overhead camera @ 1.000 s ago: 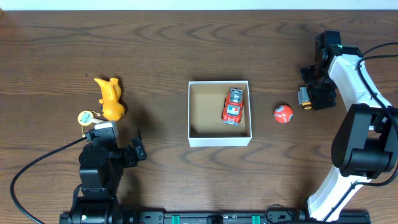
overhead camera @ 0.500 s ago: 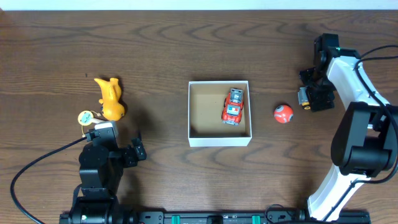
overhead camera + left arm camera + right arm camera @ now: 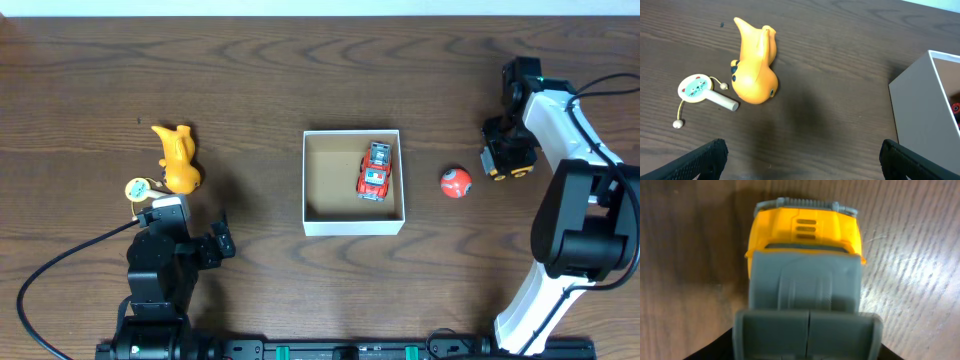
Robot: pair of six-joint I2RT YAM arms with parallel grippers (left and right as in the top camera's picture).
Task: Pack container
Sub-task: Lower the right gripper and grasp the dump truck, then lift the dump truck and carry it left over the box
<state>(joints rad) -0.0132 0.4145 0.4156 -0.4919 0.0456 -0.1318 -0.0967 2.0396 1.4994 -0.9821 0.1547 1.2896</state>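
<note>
The container (image 3: 353, 225) is a white square box with a brown inside, at the table's middle. A red toy car (image 3: 375, 170) lies in its right half. The box's corner shows in the left wrist view (image 3: 920, 95). A yellow and grey toy truck (image 3: 497, 168) stands on the table at the right. My right gripper (image 3: 508, 152) is low over it and closing. In the right wrist view the truck (image 3: 805, 235) fills the frame between the fingers (image 3: 807, 354). My left gripper (image 3: 800, 160) is open and empty above bare table.
A red ball (image 3: 455, 182) lies between the box and the truck. An orange duck toy (image 3: 178, 158) and a small round rattle drum (image 3: 137, 188) lie at the left, also in the left wrist view, duck (image 3: 754, 65) and drum (image 3: 695, 89). My left arm (image 3: 160, 255) rests near the front edge.
My right gripper has moved slightly down, settling over the toy truck. The left arm, the box and the other toys have not moved.
</note>
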